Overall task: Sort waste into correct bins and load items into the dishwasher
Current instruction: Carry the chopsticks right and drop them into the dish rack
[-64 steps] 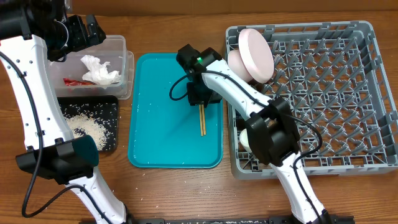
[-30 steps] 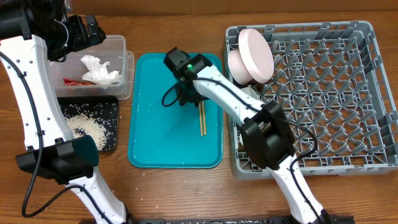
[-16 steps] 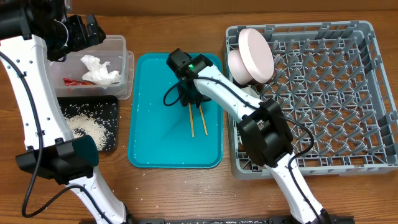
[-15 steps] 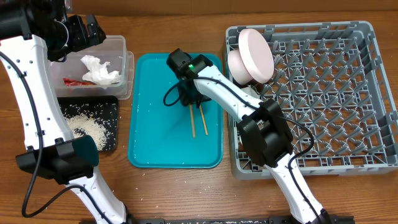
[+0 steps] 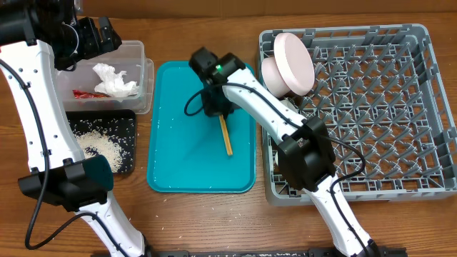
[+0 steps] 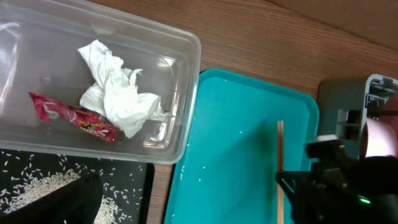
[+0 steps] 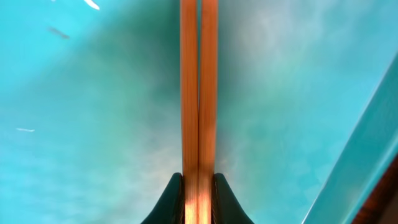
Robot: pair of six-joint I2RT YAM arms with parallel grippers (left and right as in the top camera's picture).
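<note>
My right gripper (image 5: 218,112) is over the teal tray (image 5: 171,157), shut on the two wooden chopsticks (image 5: 226,135); in the right wrist view they lie side by side between my fingertips (image 7: 199,186). The chopsticks (image 6: 279,168) also show in the left wrist view. The red wrapper (image 5: 87,93) and white tissue (image 5: 113,80) lie in the clear tub (image 5: 143,53). Rice (image 5: 100,146) lies in the black tray (image 5: 128,121). The plate (image 5: 294,61) and a bowl (image 5: 271,71) stand in the grey rack (image 5: 421,107); another white dish (image 5: 281,158) sits at its front left. My left gripper is high by the tub, its jaws unseen.
A few loose rice grains (image 6: 202,167) lie scattered on the teal tray. The wooden table (image 5: 207,214) surrounds everything. The right arm (image 5: 271,114) stretches from the rack's left edge across the tray.
The chopsticks, apart half a second ago, now lie together in my right gripper, which has shifted slightly toward the tray's far side. The left arm has not moved.
</note>
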